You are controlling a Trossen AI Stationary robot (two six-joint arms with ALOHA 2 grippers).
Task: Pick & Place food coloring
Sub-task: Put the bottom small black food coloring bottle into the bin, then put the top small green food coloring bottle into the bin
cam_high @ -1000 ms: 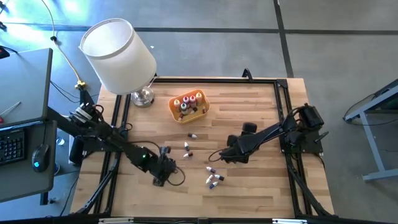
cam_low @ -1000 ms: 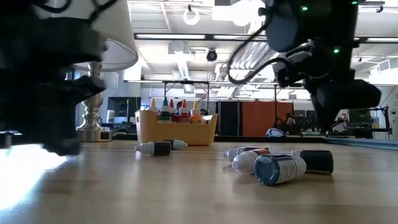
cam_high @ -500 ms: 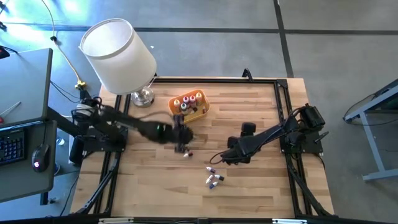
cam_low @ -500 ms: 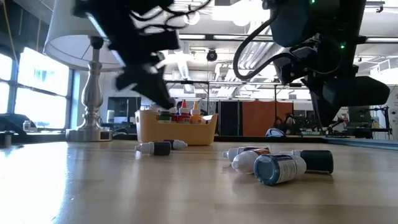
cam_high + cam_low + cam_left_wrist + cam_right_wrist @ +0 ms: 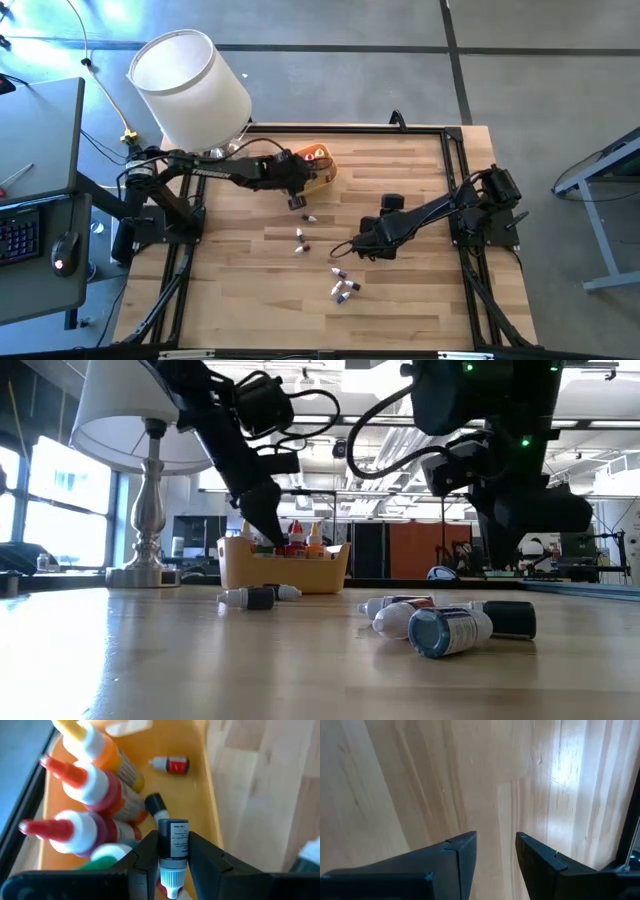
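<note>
Grips, with the left gripper (image 5: 172, 857), a tiny clear vial with a dark printed label and a white tip (image 5: 173, 837), pinched across its body between both dark fingers, white tip toward the wrist. Has swung within the last second from the low camera's side of the pale wooden table (image 5: 400, 300) across to the orange rectangular plastic tray (image 5: 197, 795) by the lamp. Hovers now right over the tray's open floor, beside the upright dropper bottles with red, orange and green tips (image 5: 85, 780) and above two small vials lying flat (image 5: 170, 764). Means the carry is done and, for this vial, only the drop remains.

Looks narrowly closed, jaws pressed against the label with no gap showing. Seems on the point of easing off, yet has not let go.

Leaves several loose bottles (image 5: 343, 288) on the wood, well apart from the tray: a cluster toward the low camera, others (image 5: 301, 238) nearer the middle.

Waits, on the other side, with the right gripper (image 5: 495, 850) low over bare boards near that cluster, jaws parted and nothing between them.
</note>
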